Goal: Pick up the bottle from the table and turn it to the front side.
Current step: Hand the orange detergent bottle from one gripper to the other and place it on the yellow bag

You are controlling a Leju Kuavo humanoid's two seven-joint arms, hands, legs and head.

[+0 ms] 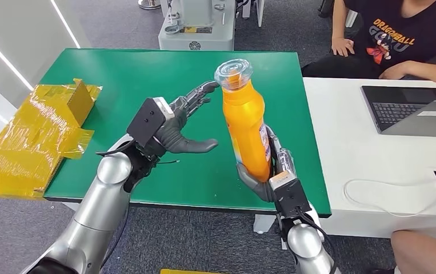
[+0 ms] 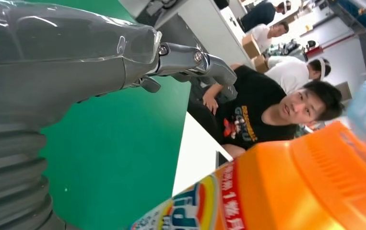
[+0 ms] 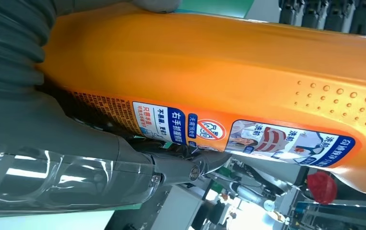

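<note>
You have the bottle (image 1: 246,123) gripped low in the right hand (image 1: 267,171), upright above the table (image 1: 147,74). Your left hand (image 1: 175,128) hovers just beside it, fingers spread, holding nothing.

You've got the green bench (image 1: 147,74) right in front of you, its top bare green across the middle. Off your left corner, crumpled yellow wrapped cardboard (image 1: 32,137) overlaps the bench's edge, hanging out past it. On your right, a white bench (image 1: 347,142) butts up just beside the green one. A laptop (image 1: 412,108) lies open on it at the far side, and a white cable (image 1: 387,194) loops across its near part.
</note>
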